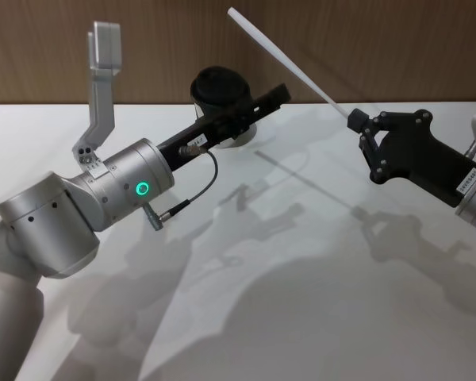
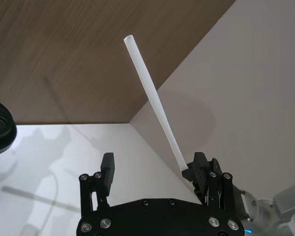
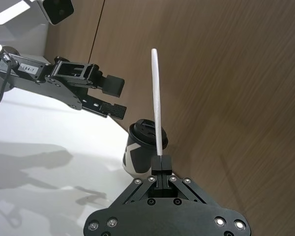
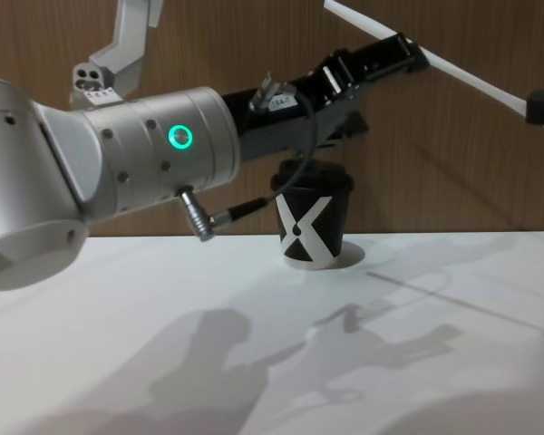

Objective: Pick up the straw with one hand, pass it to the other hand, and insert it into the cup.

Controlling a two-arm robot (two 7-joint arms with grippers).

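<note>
The white straw (image 1: 289,65) slants up and to the left in the air, its lower end clamped in my shut right gripper (image 1: 355,121) above the table's right side. From the right wrist the straw (image 3: 157,98) rises straight out of that gripper (image 3: 161,160). My left gripper (image 1: 279,94), on the silver arm with the green ring, reaches toward the straw's middle with its fingers open (image 2: 154,169). The straw (image 2: 155,105) runs close past one finger (image 2: 201,169) and is not gripped there. The black cup (image 4: 310,227), lid on, stands at the back of the table under the left gripper (image 4: 403,53).
A brown wooden wall (image 1: 381,48) runs right behind the cup. The white table (image 1: 301,302) spreads in front of both arms. A thin cable (image 1: 198,190) loops under the left wrist.
</note>
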